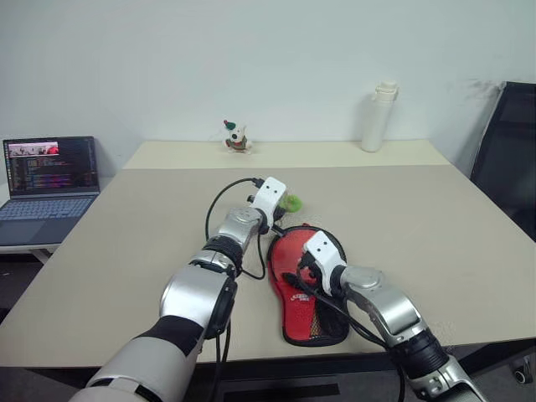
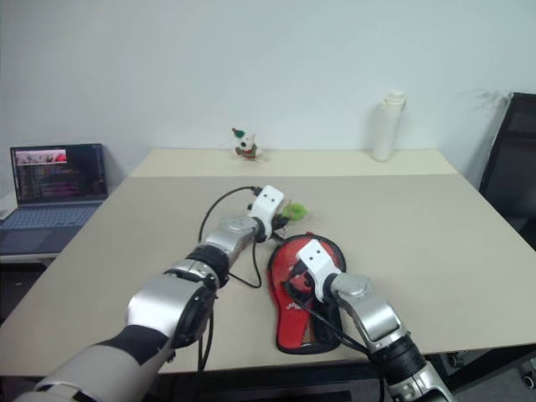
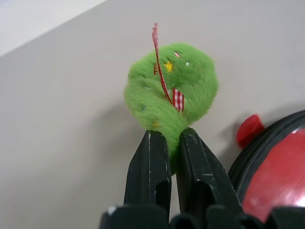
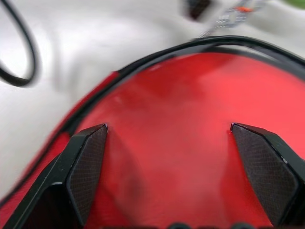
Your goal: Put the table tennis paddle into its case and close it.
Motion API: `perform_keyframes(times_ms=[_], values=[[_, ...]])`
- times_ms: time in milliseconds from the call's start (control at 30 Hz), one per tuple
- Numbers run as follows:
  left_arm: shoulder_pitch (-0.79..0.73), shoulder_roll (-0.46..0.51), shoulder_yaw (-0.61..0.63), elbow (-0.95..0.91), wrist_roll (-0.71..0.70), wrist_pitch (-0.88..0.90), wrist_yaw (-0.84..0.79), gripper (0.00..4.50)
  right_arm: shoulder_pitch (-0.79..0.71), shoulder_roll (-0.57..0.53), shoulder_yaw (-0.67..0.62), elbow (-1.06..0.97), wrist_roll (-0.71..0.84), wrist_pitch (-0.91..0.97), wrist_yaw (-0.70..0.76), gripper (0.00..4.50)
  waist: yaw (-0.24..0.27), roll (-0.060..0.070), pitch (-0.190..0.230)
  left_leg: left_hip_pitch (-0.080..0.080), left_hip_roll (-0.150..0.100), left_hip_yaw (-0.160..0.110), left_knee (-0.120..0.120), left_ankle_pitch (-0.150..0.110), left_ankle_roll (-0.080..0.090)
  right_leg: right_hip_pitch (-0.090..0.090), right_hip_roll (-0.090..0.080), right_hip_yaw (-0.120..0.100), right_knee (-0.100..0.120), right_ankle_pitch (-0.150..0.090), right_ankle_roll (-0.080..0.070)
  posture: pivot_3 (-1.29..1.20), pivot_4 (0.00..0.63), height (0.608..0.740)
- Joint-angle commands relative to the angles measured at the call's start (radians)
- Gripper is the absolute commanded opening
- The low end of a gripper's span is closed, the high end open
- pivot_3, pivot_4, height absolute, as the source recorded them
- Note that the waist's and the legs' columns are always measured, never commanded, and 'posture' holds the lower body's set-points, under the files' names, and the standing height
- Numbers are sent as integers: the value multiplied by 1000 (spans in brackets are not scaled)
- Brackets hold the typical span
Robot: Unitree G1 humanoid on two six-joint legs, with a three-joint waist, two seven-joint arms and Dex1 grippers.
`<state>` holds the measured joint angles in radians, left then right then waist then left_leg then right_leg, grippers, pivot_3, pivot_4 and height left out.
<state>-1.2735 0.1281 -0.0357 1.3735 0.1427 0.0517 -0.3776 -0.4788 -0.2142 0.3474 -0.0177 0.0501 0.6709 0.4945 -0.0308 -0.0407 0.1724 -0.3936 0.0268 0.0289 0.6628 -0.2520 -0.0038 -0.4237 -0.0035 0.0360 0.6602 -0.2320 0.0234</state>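
Case lies flat on the beige bench, near the front edge, red side up with white logo, round end pointing toward the far wall; black rim runs around the round end; mesh pocket at the narrow near end.

Left end effector sits just beyond the round end of the case, fingers clenched on the base of the fluffy green zipper charm; the charm stands up off the bench past the fingertips, a thin red-checked ribbon across it; a small red tab and the black case rim show just beside the end effector in the left wrist view.

Right end effector hangs over the red face of the case, both fingers spread wide apart, nothing between them; red fabric lies directly beneath, whether touched I cannot tell.

Paddle itself I cannot make out.

Elsewhere: open laptop on a lower side surface to the left; small toy figure and white bottle at the far bench edge, well apart; black chair to the right.
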Motion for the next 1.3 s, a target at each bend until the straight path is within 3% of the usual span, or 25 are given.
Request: perform_keyframes(times_ms=[33,467,933,1167,1300], values=[[-60,-34,-26,-16,53,-64,58,33,100,-24,94,33,-31,115,15,4500,0,0,-1,0,0,0,0,0,0,0,0,0,0,0,0,0,150,740],[-103,-156,-204,-5,276,-223,100,33,193,-31,136,-88,-45,192,6,4500,1,-1,-3,2,-1,1,0,0,-1,3,0,-1,-2,0,0,0,150,740],[-120,-245,-200,-4,280,-253,15,33,207,-11,131,-83,-58,189,2,4500,1,-1,-3,2,-1,1,-1,-1,-1,3,1,-1,-3,0,0,0,150,740],[-99,-241,-178,-9,258,-271,-74,2303,185,-5,118,-54,-61,167,2,4500,1,-1,-5,2,-1,1,-1,-1,-1,3,1,0,-3,0,0,0,150,740],[-93,-208,-170,-10,248,-265,-67,2303,161,5,96,-24,-58,153,2,4500,-5,1,-6,4,-1,1,-1,-1,-1,3,2,1,-2,0,0,0,150,740]])
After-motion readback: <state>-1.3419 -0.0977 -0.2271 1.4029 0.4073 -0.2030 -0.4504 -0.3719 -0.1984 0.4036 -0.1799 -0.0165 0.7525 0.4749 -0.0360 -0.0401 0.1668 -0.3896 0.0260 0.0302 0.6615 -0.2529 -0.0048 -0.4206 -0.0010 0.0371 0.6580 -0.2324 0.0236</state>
